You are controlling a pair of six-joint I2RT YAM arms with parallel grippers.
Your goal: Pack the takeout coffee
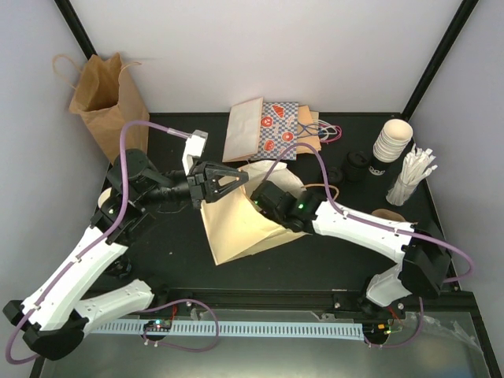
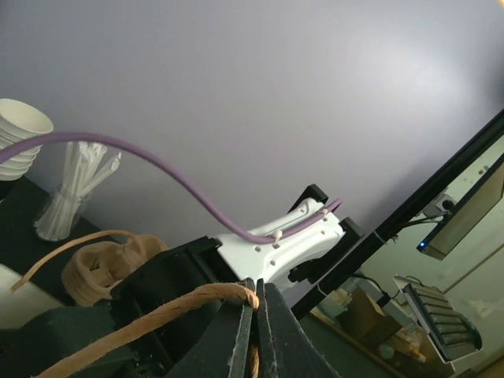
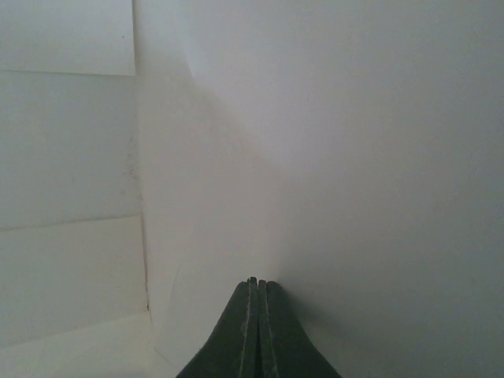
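White paper cups point(image 1: 392, 142): small, tapered, rolled rims, nested in one upright stack, mouths up. Stack stands well apart from the right claw point(image 3: 253, 281), off to its far right.

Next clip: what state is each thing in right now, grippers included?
left gripper: shut on the twine handle
right gripper: shut, pale paper all around it
cream bag: held up by its handle
brown bag: upright, mouth open
patterned bag: lying flat
white cups: stacked, not in any bag
white sticks: bundled, upright
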